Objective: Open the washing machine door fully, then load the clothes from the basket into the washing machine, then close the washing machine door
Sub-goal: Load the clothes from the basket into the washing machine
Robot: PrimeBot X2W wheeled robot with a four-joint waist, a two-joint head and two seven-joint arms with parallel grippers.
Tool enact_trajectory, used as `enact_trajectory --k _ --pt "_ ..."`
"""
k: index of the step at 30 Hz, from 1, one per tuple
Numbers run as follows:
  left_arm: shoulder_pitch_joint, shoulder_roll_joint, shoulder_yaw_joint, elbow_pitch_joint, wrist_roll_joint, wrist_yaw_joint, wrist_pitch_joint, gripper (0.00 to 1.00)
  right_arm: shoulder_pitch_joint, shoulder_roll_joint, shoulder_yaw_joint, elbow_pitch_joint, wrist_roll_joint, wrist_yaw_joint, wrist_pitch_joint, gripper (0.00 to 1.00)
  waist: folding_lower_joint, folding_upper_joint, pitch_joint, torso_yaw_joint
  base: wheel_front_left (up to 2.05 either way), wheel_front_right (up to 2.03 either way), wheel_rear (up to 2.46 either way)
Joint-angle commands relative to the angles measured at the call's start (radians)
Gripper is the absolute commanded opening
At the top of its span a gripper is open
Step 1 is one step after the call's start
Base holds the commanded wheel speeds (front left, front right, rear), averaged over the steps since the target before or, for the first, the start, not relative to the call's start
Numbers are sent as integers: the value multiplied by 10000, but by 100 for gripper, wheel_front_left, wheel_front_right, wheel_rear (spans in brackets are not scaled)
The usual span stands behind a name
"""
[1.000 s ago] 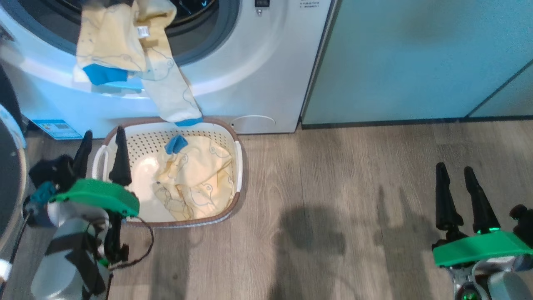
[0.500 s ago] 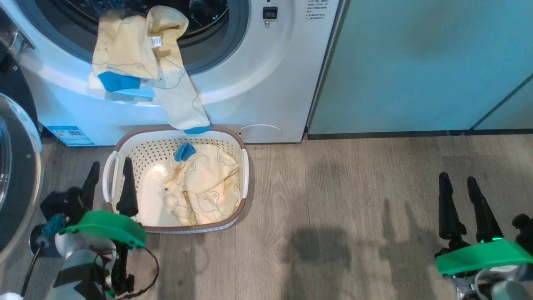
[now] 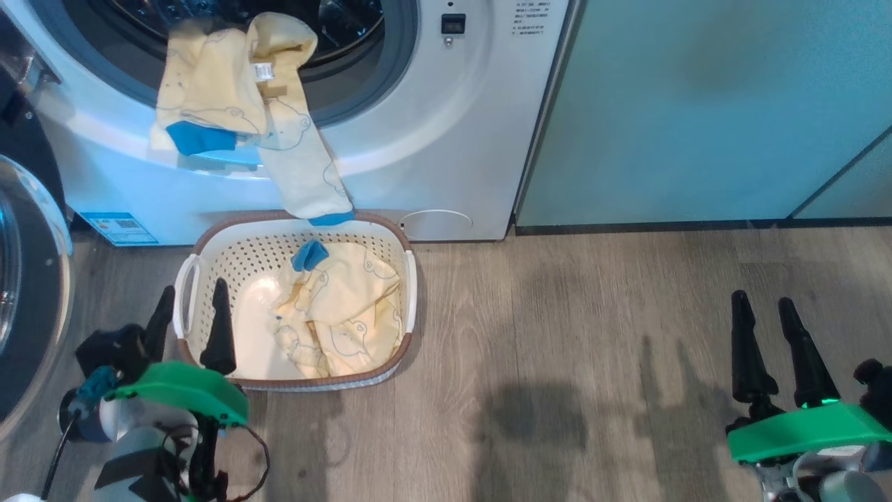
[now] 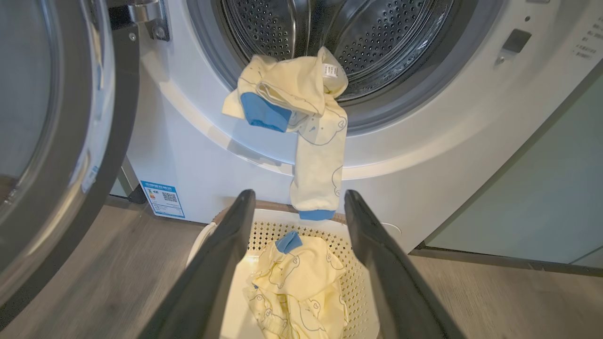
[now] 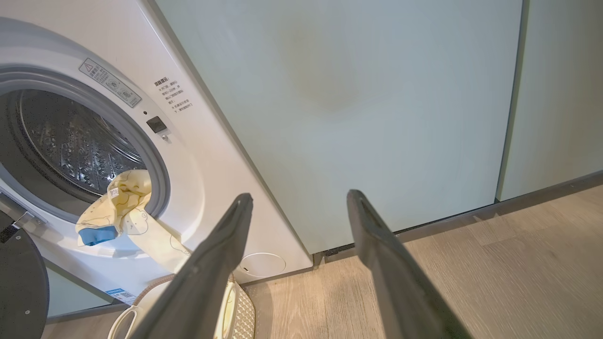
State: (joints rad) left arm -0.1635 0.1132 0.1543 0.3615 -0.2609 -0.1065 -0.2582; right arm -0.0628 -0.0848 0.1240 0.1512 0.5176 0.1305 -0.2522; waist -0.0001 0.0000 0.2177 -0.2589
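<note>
Washing machine door [image 3: 24,314] stands open, clothes [image 3: 279,125] half loaded.
One garment hangs out of the washing machine [image 3: 446,139] opening, cuff just above the basket [image 3: 403,293]; second garment [image 3: 348,307] lies inside the basket. Left claw [image 3: 194,287] spread open, empty, at the basket's left rim. Right claw [image 3: 761,300] spread open, empty, over the floor [image 3: 557,314], well apart.

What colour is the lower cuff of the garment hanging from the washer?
Bright blue cuff on a pale yellow garment; clearest in the left wrist view.
</note>
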Motion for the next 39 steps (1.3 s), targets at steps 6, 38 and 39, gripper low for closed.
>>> enact_trajectory --k 6,38,39 --pt "-669 362 182 270 71 -125 -36 100 -48 -144 194 -306 -35 2 -95 100 1 0 187 -113 0 0 0" --pt "-8190 2181 -1751 2704 1187 323 5692 100 -1172 113 128 -572 37 2 -95 100 1 0 2876 -452 0 0 0" --pt "-8679 2267 -1792 2663 1199 345 6203 100 -1300 138 116 -606 48 2 -95 100 1 0 3102 -439 0 0 0"
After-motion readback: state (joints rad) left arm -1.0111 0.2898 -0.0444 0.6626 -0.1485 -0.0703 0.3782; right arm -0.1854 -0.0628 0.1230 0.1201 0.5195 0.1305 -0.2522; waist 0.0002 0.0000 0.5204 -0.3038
